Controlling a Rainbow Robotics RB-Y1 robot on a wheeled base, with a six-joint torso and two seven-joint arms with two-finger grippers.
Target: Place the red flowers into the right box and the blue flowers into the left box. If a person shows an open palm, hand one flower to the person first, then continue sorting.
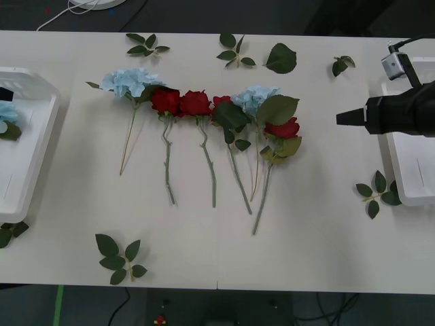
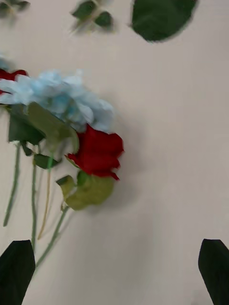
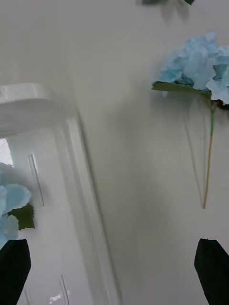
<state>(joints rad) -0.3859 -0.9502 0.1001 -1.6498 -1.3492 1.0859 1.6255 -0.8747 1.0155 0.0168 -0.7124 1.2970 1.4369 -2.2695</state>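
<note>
Black fingers on the right gripper [image 1: 342, 118] are spread apart with nothing between them, hanging over the bare table [image 1: 319, 224] just in front of the right box [image 1: 416, 178], pointed toward the flower row. Its wrist view puts the two finger tips [image 2: 18, 271] wide at the corners, with the rightmost red rose [image 2: 98, 151] lying on the table between and beyond them, its head tucked against a blue flower [image 2: 62, 100]. Left gripper [image 3: 114, 271] is open too, empty, tips [image 3: 213, 269] wide apart, sitting over the near edge of the left box [image 1: 24, 146], which already has a blue flower [image 3: 10, 205] in it. Out past it on the table lies another blue flower [image 1: 130, 81], at the left end of the row. Moving along the row: two red roses [image 1: 180, 102] side by side, a third red head [image 1: 221, 102] mostly hidden behind leaves, then the blue flower and red rose pair near the right gripper. All stems point toward the robot. Loose leaf sprigs [image 1: 119, 258] are scattered around the table edges, well apart from the row.
</note>
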